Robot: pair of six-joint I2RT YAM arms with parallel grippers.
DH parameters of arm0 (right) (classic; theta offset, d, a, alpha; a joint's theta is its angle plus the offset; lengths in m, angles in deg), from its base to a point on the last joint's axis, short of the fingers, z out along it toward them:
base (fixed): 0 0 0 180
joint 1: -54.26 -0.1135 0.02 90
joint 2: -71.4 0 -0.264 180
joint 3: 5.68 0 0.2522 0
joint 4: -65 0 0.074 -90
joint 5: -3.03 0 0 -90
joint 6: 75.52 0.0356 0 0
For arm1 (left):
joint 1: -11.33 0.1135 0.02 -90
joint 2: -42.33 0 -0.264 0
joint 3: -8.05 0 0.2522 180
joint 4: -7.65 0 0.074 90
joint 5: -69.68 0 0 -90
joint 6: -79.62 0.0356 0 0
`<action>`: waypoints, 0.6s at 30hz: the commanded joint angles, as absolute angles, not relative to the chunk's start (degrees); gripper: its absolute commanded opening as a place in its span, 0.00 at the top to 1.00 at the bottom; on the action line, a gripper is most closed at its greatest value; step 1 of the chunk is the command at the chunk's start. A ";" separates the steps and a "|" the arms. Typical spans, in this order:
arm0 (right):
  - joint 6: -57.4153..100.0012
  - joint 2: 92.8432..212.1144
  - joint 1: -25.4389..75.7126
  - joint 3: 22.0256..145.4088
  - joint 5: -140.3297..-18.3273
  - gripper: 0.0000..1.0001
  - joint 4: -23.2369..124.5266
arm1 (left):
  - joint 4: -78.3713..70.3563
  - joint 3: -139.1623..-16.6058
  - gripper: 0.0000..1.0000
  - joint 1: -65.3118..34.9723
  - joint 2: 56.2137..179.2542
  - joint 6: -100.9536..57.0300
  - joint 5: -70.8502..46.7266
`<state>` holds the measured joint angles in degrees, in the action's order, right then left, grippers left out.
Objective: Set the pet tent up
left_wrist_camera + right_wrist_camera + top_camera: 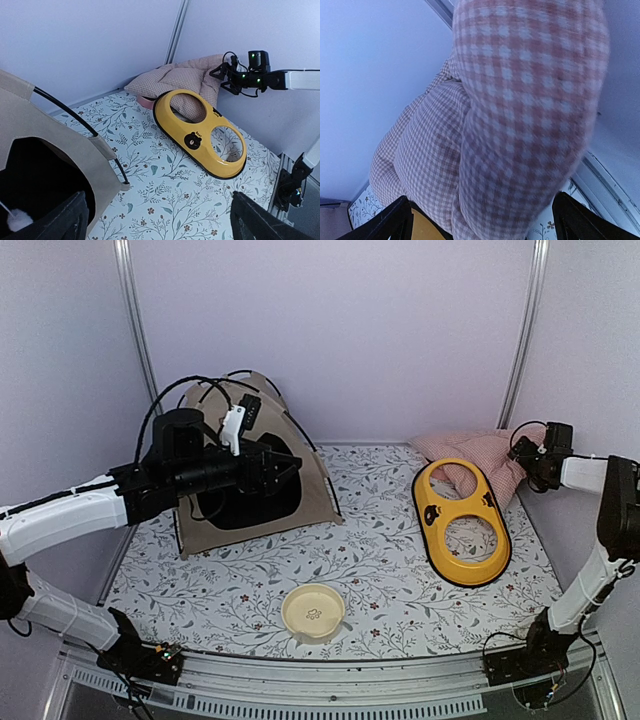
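The pet tent (245,475) stands at the back left, tan fabric on thin black poles, its dark arched doorway facing front. In the left wrist view its wall (55,145) fills the left side, and a white pompom (18,219) hangs in the doorway. My left gripper (285,468) hovers in front of the doorway, open and empty; its fingers stand wide apart in the left wrist view (157,222). My right gripper (518,450) is open at the far right, its fingers either side of the pink checked cushion (520,100), which fills the right wrist view.
The yellow double-bowl feeder tray (461,521) lies at the right, with the cushion (470,448) behind it against the back wall. A cream bowl (313,611) sits near the front middle. Walls enclose the floral mat (380,560) on three sides.
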<state>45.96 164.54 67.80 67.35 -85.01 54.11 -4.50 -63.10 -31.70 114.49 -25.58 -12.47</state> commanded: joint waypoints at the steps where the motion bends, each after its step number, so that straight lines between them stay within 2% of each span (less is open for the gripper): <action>1: 44.05 170.75 68.57 73.18 -82.33 0.01 53.64 | -1.99 -64.07 0.01 -32.84 115.68 -26.36 -12.34; 7: 43.64 177.53 69.08 76.97 -82.98 0.01 56.27 | -1.27 -64.30 0.01 -33.02 116.16 -27.17 -11.77; 9: 43.28 179.49 69.05 80.15 -82.19 0.06 56.79 | 0.00 -64.06 0.01 -32.98 116.07 -27.89 -12.30; 11: 43.09 181.13 69.11 82.53 -79.66 0.15 56.90 | 1.82 -63.39 0.01 -33.01 115.71 -29.18 -13.40; 13: 42.59 181.66 69.04 84.55 -77.06 0.31 56.77 | 4.12 -62.04 0.01 -33.12 115.07 -30.68 -15.32; 17: 42.65 177.99 68.96 85.66 -75.25 0.84 56.62 | 8.46 -57.51 0.01 -33.13 112.48 -33.22 -19.04; 18: 42.76 176.68 68.83 85.63 -75.05 0.94 56.59 | 8.82 -56.68 0.01 -33.08 112.00 -33.36 -19.51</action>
<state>43.01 180.82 68.94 83.72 -78.59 54.79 3.89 -60.11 -32.29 114.49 -30.61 -15.72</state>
